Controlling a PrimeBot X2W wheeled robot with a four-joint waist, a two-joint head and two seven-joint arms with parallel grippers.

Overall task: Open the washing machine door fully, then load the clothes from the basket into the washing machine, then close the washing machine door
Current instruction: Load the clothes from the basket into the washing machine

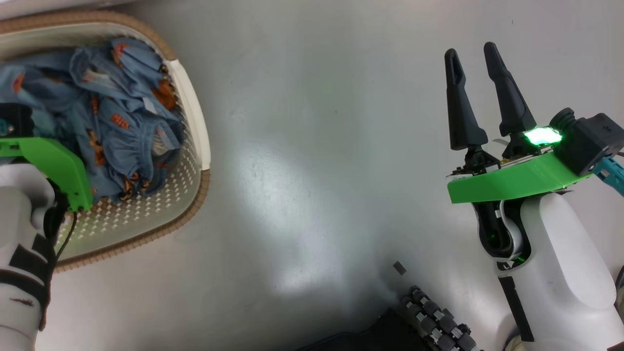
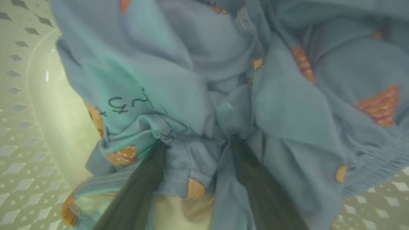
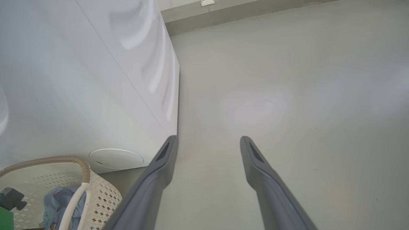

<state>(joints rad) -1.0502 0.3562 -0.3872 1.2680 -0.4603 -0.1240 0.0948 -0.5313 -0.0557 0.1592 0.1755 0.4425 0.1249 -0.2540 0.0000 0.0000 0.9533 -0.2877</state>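
Blue printed clothes (image 2: 287, 111) crowd our left claw (image 2: 198, 142). Its fingers stand spread and sunk into the heap, a fold between them, not clenched. We see the clothes piled in the basket (image 1: 195, 112) on the floor (image 1: 317, 146), near the washing machine (image 3: 80, 80). Our right claw (image 1: 470, 51) hangs released, holding nothing, well apart from the basket.
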